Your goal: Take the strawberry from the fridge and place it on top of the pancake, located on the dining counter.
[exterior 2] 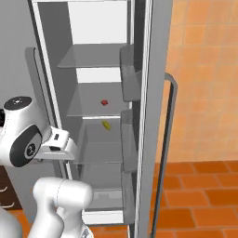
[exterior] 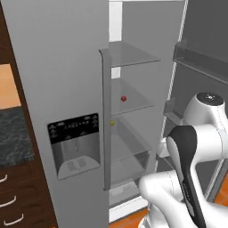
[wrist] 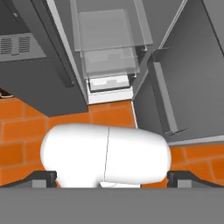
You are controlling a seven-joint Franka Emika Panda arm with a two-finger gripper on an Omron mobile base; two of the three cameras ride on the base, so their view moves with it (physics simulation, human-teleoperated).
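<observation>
While the fridge (exterior: 62, 67) stands with its right door swung open, we see the strawberry (exterior: 123, 98) resting on a glass shelf (exterior: 133, 104), a small yellow item (exterior 2: 106, 124) just below. Our hand's (wrist: 111, 179) fingertips (wrist: 41, 178) sit wide apart, pointing down at the orange floor (wrist: 26, 127).

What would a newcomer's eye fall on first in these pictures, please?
First the fridge, its right door swung open on clear glass shelves. Next the strawberry, a dark-red dot on a middle shelf, with a small yellow item on the shelf below. The white arm is folded low in front, on the orange tiled floor.
</observation>
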